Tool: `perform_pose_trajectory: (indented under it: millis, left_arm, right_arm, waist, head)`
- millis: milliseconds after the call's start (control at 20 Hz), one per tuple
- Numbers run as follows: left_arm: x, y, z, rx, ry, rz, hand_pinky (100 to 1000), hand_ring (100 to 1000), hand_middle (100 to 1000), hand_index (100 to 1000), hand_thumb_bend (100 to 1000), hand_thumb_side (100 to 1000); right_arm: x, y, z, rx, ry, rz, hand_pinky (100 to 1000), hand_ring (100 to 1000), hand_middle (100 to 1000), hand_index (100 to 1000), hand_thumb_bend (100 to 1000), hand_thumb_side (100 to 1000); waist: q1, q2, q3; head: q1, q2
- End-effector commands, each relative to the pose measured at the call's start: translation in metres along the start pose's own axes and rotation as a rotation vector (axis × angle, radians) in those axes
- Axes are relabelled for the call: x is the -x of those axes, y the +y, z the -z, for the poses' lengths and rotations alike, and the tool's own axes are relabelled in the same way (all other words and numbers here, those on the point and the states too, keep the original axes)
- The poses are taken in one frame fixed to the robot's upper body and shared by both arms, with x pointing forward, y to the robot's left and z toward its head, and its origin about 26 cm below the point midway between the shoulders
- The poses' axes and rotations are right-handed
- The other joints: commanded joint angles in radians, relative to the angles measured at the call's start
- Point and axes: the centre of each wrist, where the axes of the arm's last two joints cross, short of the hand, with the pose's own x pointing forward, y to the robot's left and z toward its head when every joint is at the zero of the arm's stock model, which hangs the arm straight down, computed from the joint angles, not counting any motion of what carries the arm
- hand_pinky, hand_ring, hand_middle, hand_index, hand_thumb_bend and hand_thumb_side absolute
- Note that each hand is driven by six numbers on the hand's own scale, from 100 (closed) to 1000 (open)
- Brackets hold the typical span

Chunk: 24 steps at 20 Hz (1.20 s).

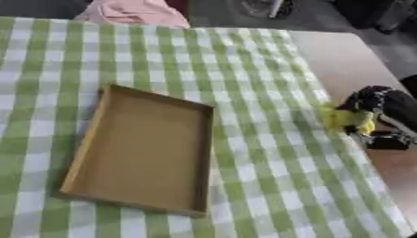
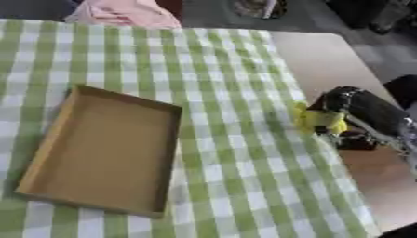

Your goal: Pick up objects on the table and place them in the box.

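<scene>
A shallow brown cardboard box [image 1: 90, 139] lies open on the green-and-white checked cloth, left of centre, with nothing inside. At the cloth's right edge my right hand [image 1: 376, 108], black, comes in from the right with its fingers curled round a small yellow object [image 1: 348, 119]. The object sits just above the cloth's edge, well to the right of the box. Much of the yellow object is covered by the fingers. My left hand shows in neither view.
The checked cloth [image 1: 244, 69] covers most of the table; bare brown tabletop [image 1: 350, 60] runs along the right side. A pink cloth-like thing [image 1: 134, 11] lies beyond the far edge. Dark shapes stand at the top right.
</scene>
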Motion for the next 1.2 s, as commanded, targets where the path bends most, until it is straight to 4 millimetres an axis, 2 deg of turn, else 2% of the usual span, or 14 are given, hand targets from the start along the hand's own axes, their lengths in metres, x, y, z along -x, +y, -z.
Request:
perform_pose_trajectory:
  millis: [50, 350, 600, 800, 950, 1200]
  left_arm:
    - [-0.01, -0.001, 0.008, 0.014, -0.024, 0.017, 679, 779, 798, 510, 100, 651]
    - [-0.013, -0.006, 0.007, 0.006, -0.017, 0.01, 678, 778, 798, 515, 100, 643]
    - [-0.018, -0.015, 0.008, -0.005, -0.02, -0.013, 677, 777, 795, 523, 100, 629]
    - [-0.023, -0.025, 0.011, -0.015, -0.026, -0.04, 675, 774, 792, 532, 100, 608]
    - [-0.028, -0.034, 0.013, -0.021, -0.033, -0.061, 674, 772, 790, 538, 100, 595]
    - [-0.029, -0.044, 0.016, -0.034, -0.045, -0.089, 671, 769, 785, 551, 100, 562]
  right_arm:
    - [0.005, -0.024, 0.017, 0.092, -0.096, -0.02, 684, 619, 579, 734, 100, 159]
    - [0.0, -0.041, 0.048, 0.143, -0.183, -0.013, 671, 609, 576, 732, 100, 152]
    - [-0.02, -0.053, 0.081, 0.176, -0.274, -0.004, 640, 600, 575, 731, 100, 156]
    - [-0.029, -0.059, 0.099, 0.181, -0.311, 0.021, 602, 593, 573, 729, 100, 163]
    - [-0.035, -0.063, 0.109, 0.188, -0.344, 0.045, 617, 596, 572, 727, 100, 151]
    - [-0.062, -0.073, 0.131, 0.24, -0.431, 0.065, 628, 598, 571, 725, 100, 141]
  waist:
    - [0.008, -0.029, -0.005]
    - [0.016, -0.045, -0.01]
    - [0.02, -0.058, -0.005]
    - [0.024, -0.071, 0.005]
    - [0.025, -0.082, 0.01]
    - [0.024, -0.099, 0.02]
  head:
    - [0.023, 0.009]
    - [0.051, 0.02]
    - [0.056, 0.025]
    - [0.047, 0.037]
    - [0.032, 0.049]
    - [0.014, 0.062]
